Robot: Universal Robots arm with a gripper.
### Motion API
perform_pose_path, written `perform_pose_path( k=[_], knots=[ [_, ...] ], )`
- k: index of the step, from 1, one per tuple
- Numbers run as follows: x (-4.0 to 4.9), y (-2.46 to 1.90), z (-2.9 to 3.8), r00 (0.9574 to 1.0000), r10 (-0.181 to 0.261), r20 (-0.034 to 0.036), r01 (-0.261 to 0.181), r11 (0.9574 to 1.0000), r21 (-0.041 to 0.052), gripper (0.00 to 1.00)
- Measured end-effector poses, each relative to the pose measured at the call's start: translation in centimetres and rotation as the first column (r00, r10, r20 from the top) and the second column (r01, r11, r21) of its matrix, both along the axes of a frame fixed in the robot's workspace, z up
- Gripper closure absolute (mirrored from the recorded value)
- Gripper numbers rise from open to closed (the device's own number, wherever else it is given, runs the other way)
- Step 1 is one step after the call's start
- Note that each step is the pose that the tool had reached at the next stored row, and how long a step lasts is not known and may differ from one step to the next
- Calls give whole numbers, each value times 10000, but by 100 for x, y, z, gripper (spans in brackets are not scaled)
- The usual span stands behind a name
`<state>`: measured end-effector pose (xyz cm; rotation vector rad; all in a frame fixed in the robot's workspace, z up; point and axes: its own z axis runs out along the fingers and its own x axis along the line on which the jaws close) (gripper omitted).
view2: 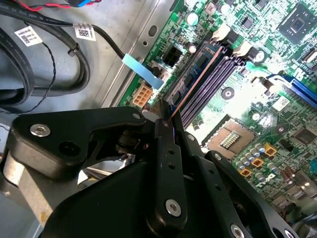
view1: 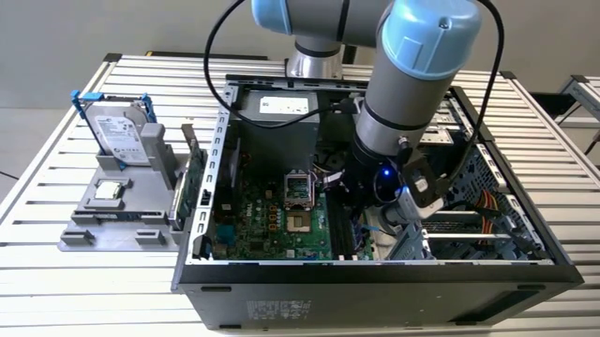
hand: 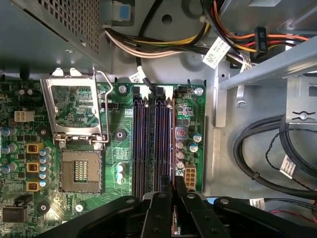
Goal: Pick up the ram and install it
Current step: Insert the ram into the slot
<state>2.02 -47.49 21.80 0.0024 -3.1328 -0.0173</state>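
Ram (view2: 198, 82) stands on edge in the outermost memory slot (hand: 171, 144) of the motherboard (view1: 281, 225), inside the open computer case (view1: 375, 270) on the worktop (view1: 56, 281). The gripper (view2: 166, 115) is down in the case, its fingers (view2: 163, 130) pinched closed on the near end of the stick; in the first wrist view the board's edge runs straight away from the gripper (hand: 173, 181) along the slot. To seat it well, I'd judge the stick must stay square to the slot, pressed evenly along its length so both end latches (view2: 222, 33) catch, with no sideways twist. The socket (hand: 79, 171) beside the slots sits open, so drifting that way looks risky.
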Motion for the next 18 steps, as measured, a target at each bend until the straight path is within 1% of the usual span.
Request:
perform_pose_path(
  k=[6,18],
  knots=[
    [-5,-3,-8,10000,0,-7,0,10000,-2,100],
    [-5,-2,-46,10000,0,-89,0,10000,-7,100]
  ],
)
